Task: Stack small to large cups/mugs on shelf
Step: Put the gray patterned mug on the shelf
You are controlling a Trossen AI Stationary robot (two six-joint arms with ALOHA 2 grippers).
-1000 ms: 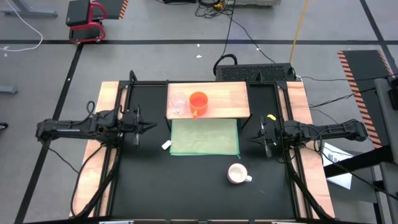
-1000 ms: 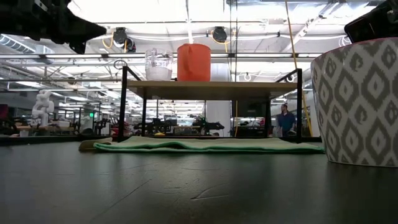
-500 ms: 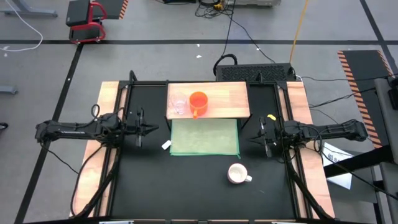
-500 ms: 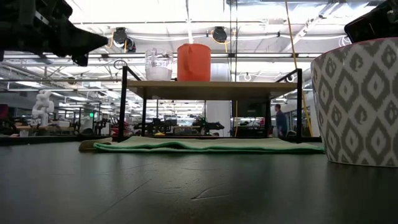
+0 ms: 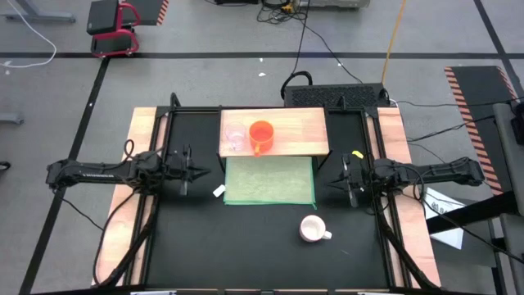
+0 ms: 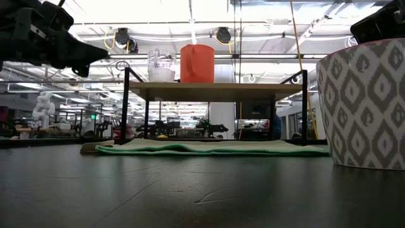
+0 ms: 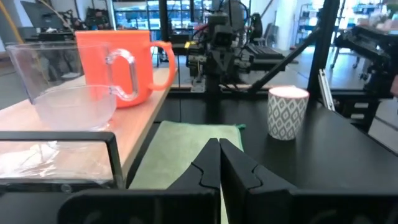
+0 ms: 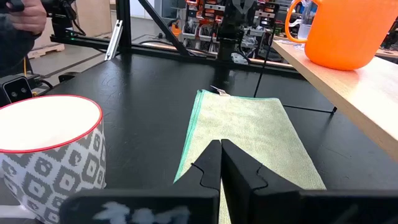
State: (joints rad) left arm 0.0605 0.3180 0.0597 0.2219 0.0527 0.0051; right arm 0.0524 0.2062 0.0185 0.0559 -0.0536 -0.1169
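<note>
The left gripper (image 5: 201,171) has its fingers (image 7: 211,163) pressed together with nothing between them, and it hovers over the tabletop (image 5: 188,238) left of the shelf (image 5: 303,129). The right gripper (image 5: 333,179) is the same, fingers (image 8: 214,163) closed and empty, just right of the green mat (image 5: 268,181).

On the shelf the clear cup (image 5: 235,136) stands at the left and the orange mug (image 5: 261,133) close beside it on its right. The white mug (image 5: 312,229), patterned on its side, sits on the tabletop nearer than the mat, well apart from the shelf.

The step in hand looks to be fetching the white mug, and the right arm is the closer one. It would do well to spread its fingers first, come down on the mug's rim on the side away from the handle, and lift high enough to clear the shelf's near edge.

The right part of the shelf is bare wood, with room for the mug beside the orange one. The dark frame posts at the shelf's corners are what to steer past. Around the white mug the tabletop is open on all sides.
</note>
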